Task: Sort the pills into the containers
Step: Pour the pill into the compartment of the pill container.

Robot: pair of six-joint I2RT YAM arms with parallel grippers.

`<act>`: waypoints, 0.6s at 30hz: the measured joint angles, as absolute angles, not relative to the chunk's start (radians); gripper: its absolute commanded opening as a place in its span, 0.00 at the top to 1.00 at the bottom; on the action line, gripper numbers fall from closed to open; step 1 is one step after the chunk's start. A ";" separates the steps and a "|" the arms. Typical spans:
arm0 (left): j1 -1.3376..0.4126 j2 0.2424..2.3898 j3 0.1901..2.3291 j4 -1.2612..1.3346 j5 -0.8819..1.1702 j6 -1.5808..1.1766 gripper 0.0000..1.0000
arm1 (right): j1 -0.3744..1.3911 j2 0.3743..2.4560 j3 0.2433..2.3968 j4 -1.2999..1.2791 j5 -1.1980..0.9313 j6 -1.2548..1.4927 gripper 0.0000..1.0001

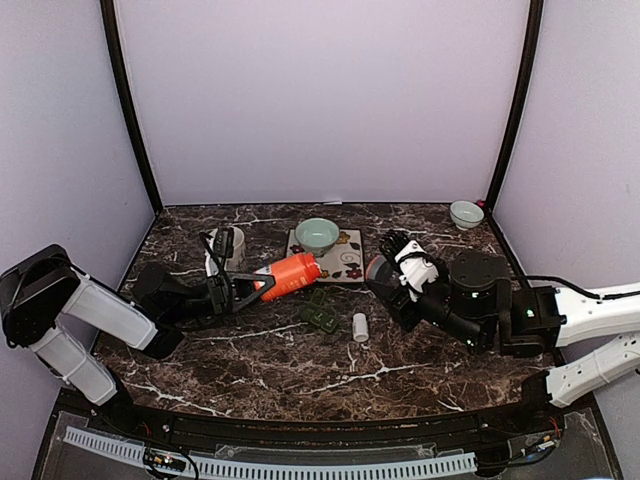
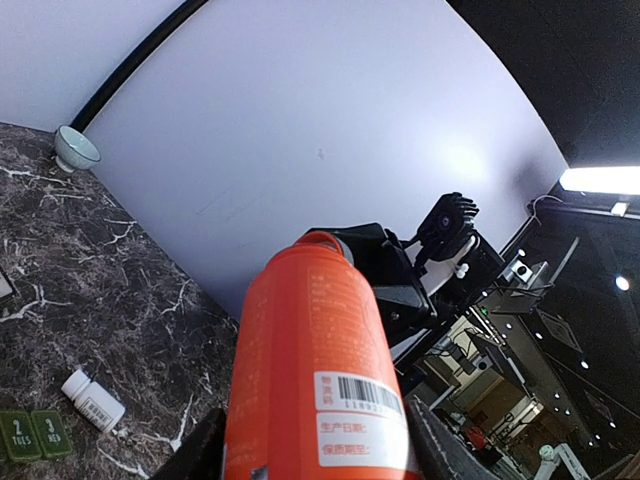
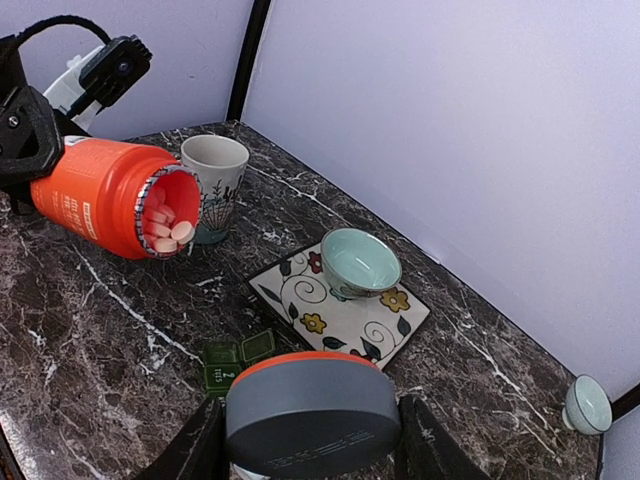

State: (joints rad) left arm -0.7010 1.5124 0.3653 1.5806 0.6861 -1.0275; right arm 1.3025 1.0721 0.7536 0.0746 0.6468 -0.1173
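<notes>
My left gripper [image 1: 262, 282] is shut on an orange pill bottle [image 1: 293, 274] and holds it on its side, the open mouth pointing right. Pale pills [image 3: 168, 230] lie inside the mouth. The bottle fills the lower middle of the left wrist view [image 2: 320, 380]. My right gripper [image 1: 385, 272] is shut on the bottle's grey, orange-rimmed cap [image 3: 312, 410], just right of the bottle. The dark green pill box [image 1: 320, 316] lies on the table below the gap between them. It also shows in the right wrist view [image 3: 225, 360], one lid flipped open, and in the left wrist view [image 2: 35, 435].
A small white bottle [image 1: 360, 326] lies right of the pill box. A pale green bowl [image 1: 316, 235] sits on a flowered tile [image 1: 345, 262] behind. A mug [image 1: 228, 247] stands at the back left. A small bowl [image 1: 466, 213] stands in the far right corner.
</notes>
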 measured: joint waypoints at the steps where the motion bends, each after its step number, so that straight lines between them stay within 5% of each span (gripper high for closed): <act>1: -0.702 1.516 0.358 1.581 0.678 -1.023 1.00 | 1.303 1.068 0.749 0.075 0.646 -0.117 0.83; 18: -0.745 1.577 0.252 1.583 0.540 -0.931 1.00 | 1.303 1.036 0.721 0.106 0.640 -0.090 0.83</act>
State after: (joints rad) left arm -0.7448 1.5768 0.2520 1.5826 0.5400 -0.9310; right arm 1.3025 1.0355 0.7208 0.1062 0.6403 -0.0902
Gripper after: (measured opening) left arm 0.542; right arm 0.498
